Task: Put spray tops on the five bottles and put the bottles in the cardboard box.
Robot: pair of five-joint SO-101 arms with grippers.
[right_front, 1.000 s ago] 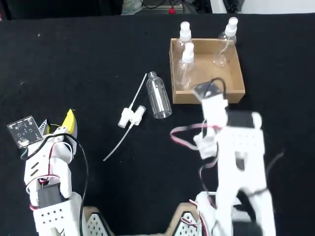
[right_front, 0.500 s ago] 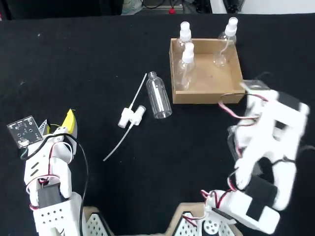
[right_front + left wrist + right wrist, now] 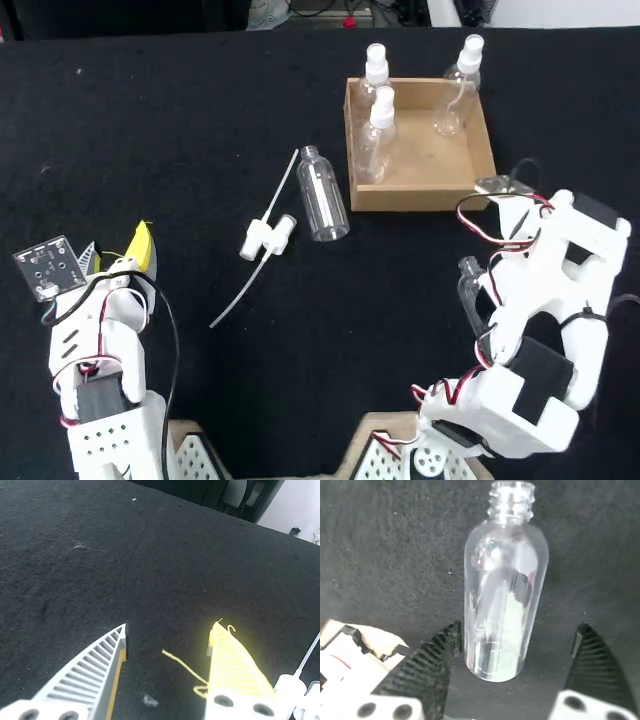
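Observation:
Three clear bottles with white spray tops stand in the cardboard box (image 3: 420, 196): one (image 3: 380, 125) at the front left, one (image 3: 376, 68) and one (image 3: 464, 75) at the back. An uncapped bottle (image 3: 322, 192) lies left of the box, with two loose spray tops (image 3: 268, 236) and their long tubes beside it. Another uncapped bottle (image 3: 468, 287) lies in front of the box by the right arm (image 3: 550, 290). My right gripper (image 3: 517, 627) is open, its black fingers on either side of this bottle (image 3: 506, 580) without touching it. My left gripper (image 3: 171, 625) is open above bare cloth at the table's left.
Black cloth covers the whole table (image 3: 180, 120). A small circuit board (image 3: 50, 265) sits on the left arm. Two spray tops show at the edge of the left wrist view. The room's clutter lies beyond the far edge.
The right arm swung from the box's front to the right and folded down, bringing its gripper around the uncapped bottle there. The left arm stayed still.

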